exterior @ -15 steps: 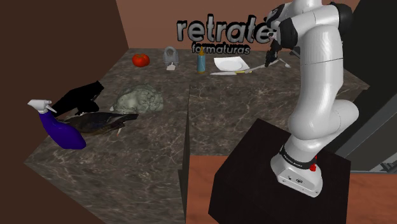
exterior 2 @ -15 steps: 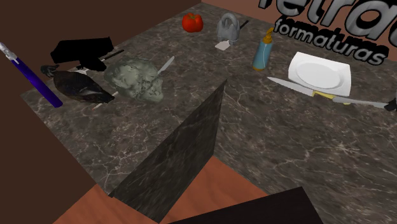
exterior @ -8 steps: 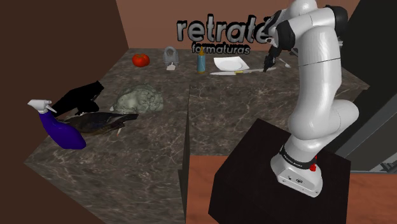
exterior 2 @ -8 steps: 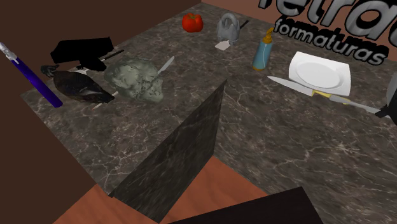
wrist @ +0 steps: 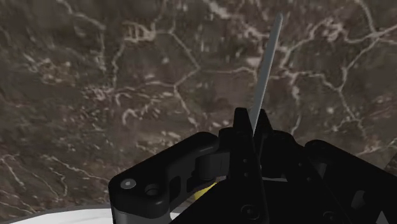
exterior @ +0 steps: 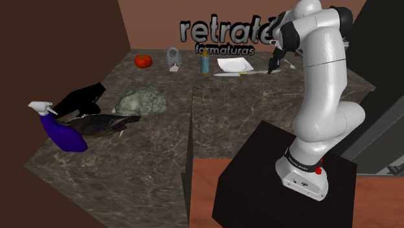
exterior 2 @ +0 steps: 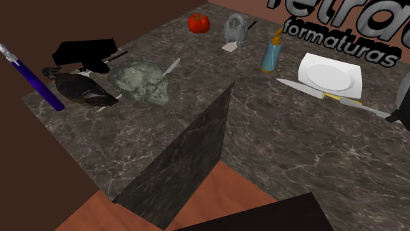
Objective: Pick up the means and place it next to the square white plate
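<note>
The only big writing in the room is on the brown wall (exterior: 155, 26) behind the counter (exterior 2: 296, 151). There are big raised letters (exterior: 223, 29) reading "retrate", their end hidden behind the arm in the shoulder view. A smaller line (exterior 2: 338, 46) under them reads "formaturas". The blue bottle (exterior 2: 271, 52), the purple spray bottle (exterior: 61, 133) and the small tag (exterior 2: 229, 46) by the grey padlock-shaped thing (exterior 2: 235, 29) carry nothing I can read.

The gripper (exterior: 272, 66) is down near the counter's back, on the shoulder view's right of the plate (exterior: 233, 65). In the wrist view its fingers (wrist: 242, 137) are pinched together partway along a thin grey blade (wrist: 267, 70). One part of the blade juts straight out from between them over the marbled stone and narrows to a point.

In the second exterior view the blade (exterior 2: 376, 109) is a slim grey strip. It runs from the gripper (exterior 2: 396, 117) toward that view's left and a little upward, close to in line with the knife (exterior 2: 299, 87) lying on the near side of the plate (exterior 2: 355, 85). Its pointed end comes close to the knife's yellowish handle. I cannot tell whether the blade touches the handle, or whether it rests on the counter or hangs just above it.

In the shoulder view the blade (exterior: 260, 70) lies nearly level, with its long axis along the counter's back edge. The pointed end points to that view's left, toward the knife (exterior: 226, 74).
</note>
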{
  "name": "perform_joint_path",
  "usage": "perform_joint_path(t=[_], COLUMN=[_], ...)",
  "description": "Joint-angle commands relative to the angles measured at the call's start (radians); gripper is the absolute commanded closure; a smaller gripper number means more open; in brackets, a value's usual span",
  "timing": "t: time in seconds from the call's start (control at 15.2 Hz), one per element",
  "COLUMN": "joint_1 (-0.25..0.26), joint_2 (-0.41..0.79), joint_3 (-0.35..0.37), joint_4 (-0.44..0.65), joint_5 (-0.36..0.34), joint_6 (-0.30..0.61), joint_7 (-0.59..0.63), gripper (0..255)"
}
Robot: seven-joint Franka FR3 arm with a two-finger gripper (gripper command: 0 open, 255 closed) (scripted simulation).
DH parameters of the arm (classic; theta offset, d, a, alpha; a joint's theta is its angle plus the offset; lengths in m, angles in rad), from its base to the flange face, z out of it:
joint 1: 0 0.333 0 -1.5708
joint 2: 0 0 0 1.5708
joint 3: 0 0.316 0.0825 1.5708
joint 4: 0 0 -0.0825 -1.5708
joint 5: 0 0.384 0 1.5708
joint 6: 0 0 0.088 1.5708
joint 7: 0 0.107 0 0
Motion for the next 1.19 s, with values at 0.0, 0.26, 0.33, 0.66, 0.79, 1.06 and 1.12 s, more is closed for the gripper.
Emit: perform_joint_path(t=[0.0, 0.26, 0.33, 0.66, 0.79, 1.06, 1.12], joint_1=[0.0, 0.0, 0.0, -0.022, -0.022, -0.022, -0.022], joint_2=[0.0, 0.0, 0.0, -0.028, -0.028, -0.028, -0.028], joint_3=[0.0, 0.0, 0.0, -0.019, -0.019, -0.019, -0.019], joint_4=[0.0, 0.0, 0.0, 0.084, 0.084, 0.084, 0.084], joint_5=[0.0, 0.0, 0.0, -0.031, -0.031, -0.031, -0.031], joint_6=[0.0, 0.0, 0.0, -0.103, -0.103, -0.103, -0.103], joint_7=[0.0, 0.0, 0.0, 0.023, 0.023, 0.023, 0.023], gripper=[0, 0, 0, 0, 0, 0, 0])
